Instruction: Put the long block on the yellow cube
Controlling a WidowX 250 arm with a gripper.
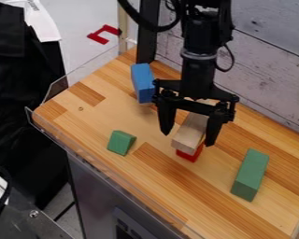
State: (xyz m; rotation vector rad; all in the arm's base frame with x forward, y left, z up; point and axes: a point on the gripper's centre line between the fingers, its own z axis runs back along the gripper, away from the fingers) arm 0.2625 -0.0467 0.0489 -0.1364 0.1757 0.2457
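The black gripper hangs over the back middle of the table, open, with one finger on each side of a long natural-wood block. Whether the fingers touch the block, I cannot tell. The wood block lies on top of a red block, whose front end shows below it. A thin sliver of yellow shows beside the wood block's right edge, close to the right finger; most of that piece is hidden. The gripper's body covers the far end of the wood block.
A long green block lies at the right, and a small green block at the left front. Behind and left of the gripper is a blue block. A clear rim runs along the table's front edge; a plank wall stands behind.
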